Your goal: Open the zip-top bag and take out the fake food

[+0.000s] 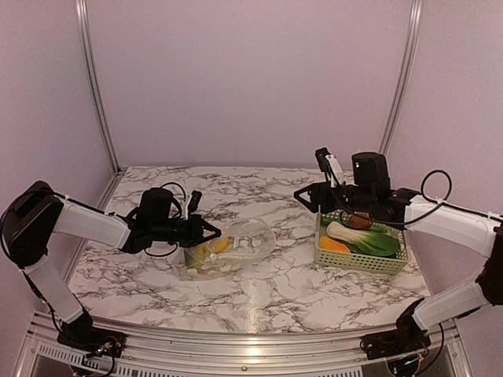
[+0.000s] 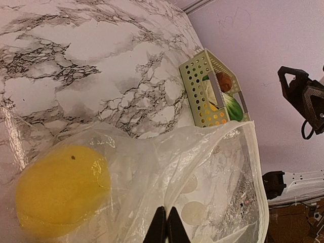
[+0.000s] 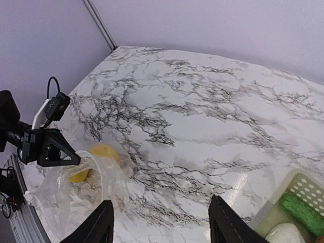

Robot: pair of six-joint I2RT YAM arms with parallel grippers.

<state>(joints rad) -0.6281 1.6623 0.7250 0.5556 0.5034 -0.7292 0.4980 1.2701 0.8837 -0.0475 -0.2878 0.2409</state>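
Note:
The zip-top bag [image 1: 245, 245] lies crumpled and gaping at the table's centre-left, clear with white dots [image 2: 195, 211]. Inside it, at the left end, sits a yellow fake food piece [image 1: 206, 250] [image 2: 59, 190]. My left gripper [image 1: 211, 232] [image 2: 166, 225] is shut on a fold of the bag's film. Other fake food lies in the basket: a leafy green and white piece [image 1: 368, 238], an orange piece [image 1: 334, 245] and a brown one [image 1: 358, 221]. My right gripper [image 1: 309, 198] [image 3: 163, 223] hangs open and empty above the table, just left of the basket, with the bag [image 3: 76, 190] to its left.
A pale yellow-green lattice basket [image 1: 360, 262] [image 2: 201, 86] [image 3: 304, 188] stands at the right of the marble table. Metal frame posts and lilac walls close in the back and sides. The table's near edge has a metal rail.

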